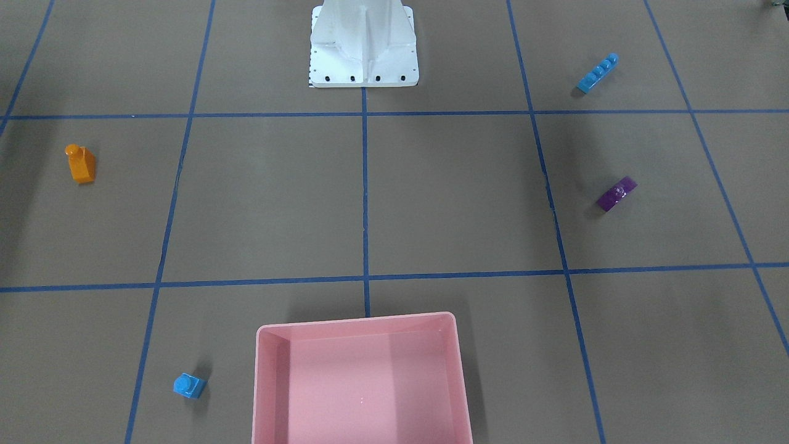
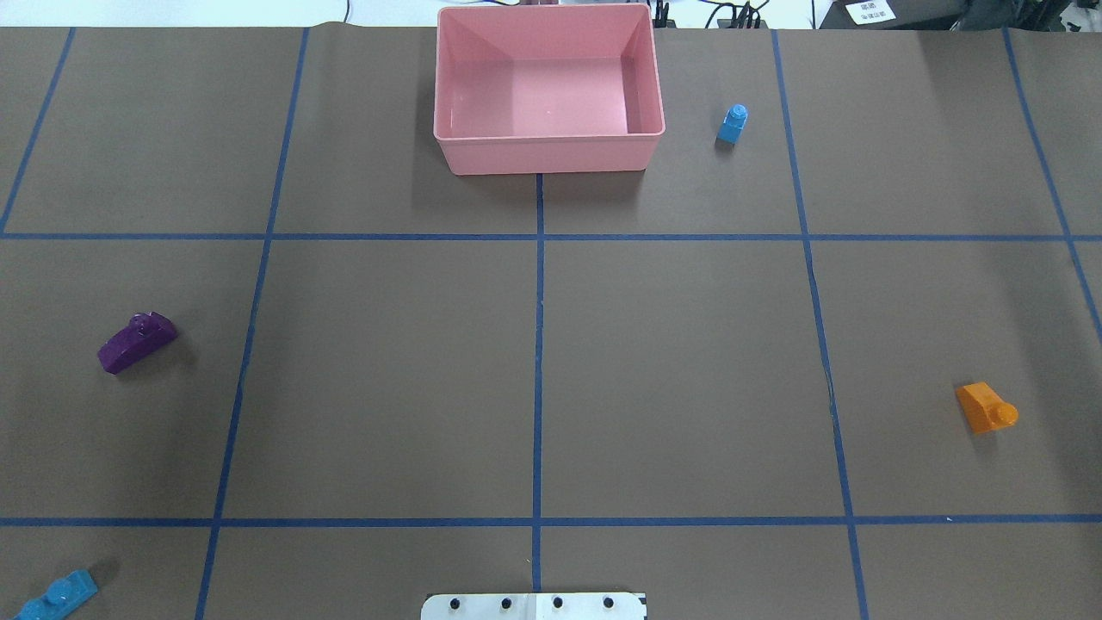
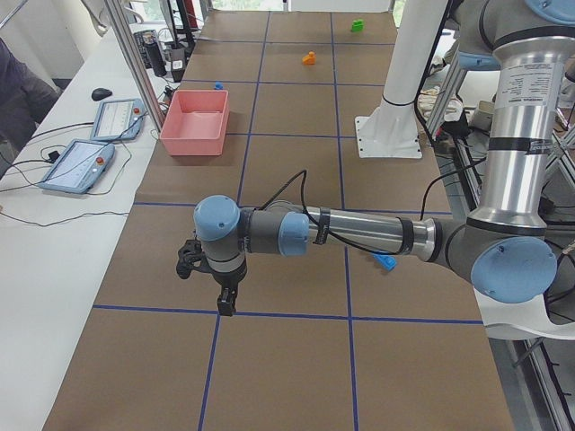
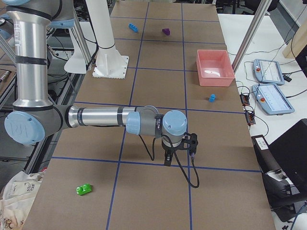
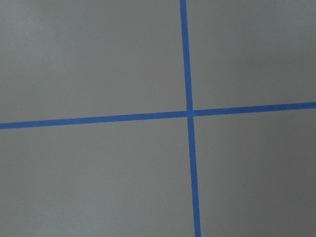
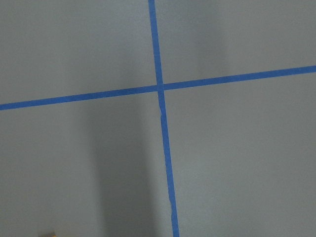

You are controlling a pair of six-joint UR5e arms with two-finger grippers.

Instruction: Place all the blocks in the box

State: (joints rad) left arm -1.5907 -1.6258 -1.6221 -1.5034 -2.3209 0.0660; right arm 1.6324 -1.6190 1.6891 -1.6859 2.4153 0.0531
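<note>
Table (image 1: 462, 203): brown, blue tape grid. Both arms are outside the two central views. The left gripper (image 3: 218, 301) and right gripper (image 4: 168, 159) each hang over a tape crossing toward their own table end. Whether the jaws are parted or closed, I cannot tell; the wrist views show bare table only. Box (image 2: 551, 153) sits mid-table at the far edge from the base and is empty, so judged no block is placed yet. On the left side lie the light-blue four-stud block (image 1: 596, 73) and purple block (image 1: 616, 194). On the right lie the orange sloped block (image 1: 81, 164), the blue cube (image 1: 188, 385) just beside the box, and the green block (image 4: 85, 189) well out at the table end. Advice: each arm takes its own side. Close across the narrow width of long bricks, grip the orange one on its flat sides rather than its slope, and release low inside the rim.
</note>
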